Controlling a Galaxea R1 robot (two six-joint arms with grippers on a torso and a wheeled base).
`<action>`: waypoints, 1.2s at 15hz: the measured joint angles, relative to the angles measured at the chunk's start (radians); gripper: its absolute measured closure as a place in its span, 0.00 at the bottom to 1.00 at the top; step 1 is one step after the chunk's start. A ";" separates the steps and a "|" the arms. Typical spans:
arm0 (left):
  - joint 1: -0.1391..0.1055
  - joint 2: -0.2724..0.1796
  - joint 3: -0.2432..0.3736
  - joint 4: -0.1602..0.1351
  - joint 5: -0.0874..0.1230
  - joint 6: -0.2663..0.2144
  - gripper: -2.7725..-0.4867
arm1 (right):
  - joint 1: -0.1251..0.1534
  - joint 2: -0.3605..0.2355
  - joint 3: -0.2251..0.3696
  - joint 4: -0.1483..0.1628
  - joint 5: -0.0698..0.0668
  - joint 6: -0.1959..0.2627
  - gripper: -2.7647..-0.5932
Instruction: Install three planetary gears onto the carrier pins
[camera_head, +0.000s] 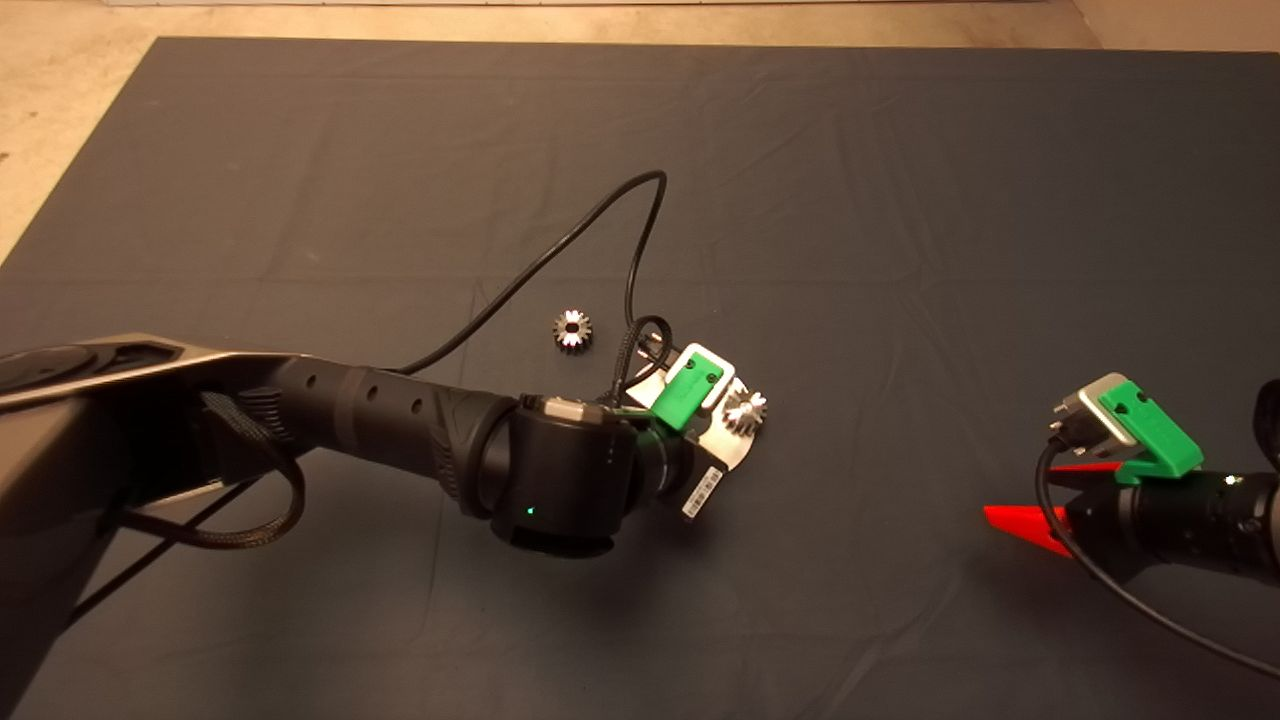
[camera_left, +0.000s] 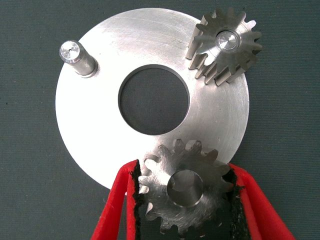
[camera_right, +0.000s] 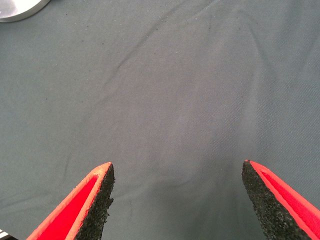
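Between left end effector (camera_left: 182, 200) fingers, gear (camera_left: 185, 192) bore-up

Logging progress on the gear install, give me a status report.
Left gripper shut on second gear over the plate. One gear seated, one pin bare, third gear on mat. Right gripper open, idle. Nothing blocking.

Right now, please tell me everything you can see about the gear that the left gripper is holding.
The gear is a small, shiny steel spur gear with short straight teeth all around and a round centre bore. Its flat face shows fine machining marks. The left gripper is shut on it, its black pads pressing on opposite sides of the teeth. The gear sits over the edge of the round metal plate, and something metallic shows inside its bore; whether it is fully seated on a pin cannot be told.
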 joint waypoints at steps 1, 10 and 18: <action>0.000 0.000 0.001 0.000 0.000 0.000 0.86 | 0.000 0.000 0.000 0.000 0.000 0.000 0.40; 0.003 -0.003 0.009 -0.005 0.001 0.004 0.86 | 0.000 0.000 0.000 0.000 0.000 0.000 0.40; 0.003 -0.019 0.013 -0.007 -0.019 0.025 0.86 | 0.000 0.000 0.000 0.000 0.000 0.000 0.40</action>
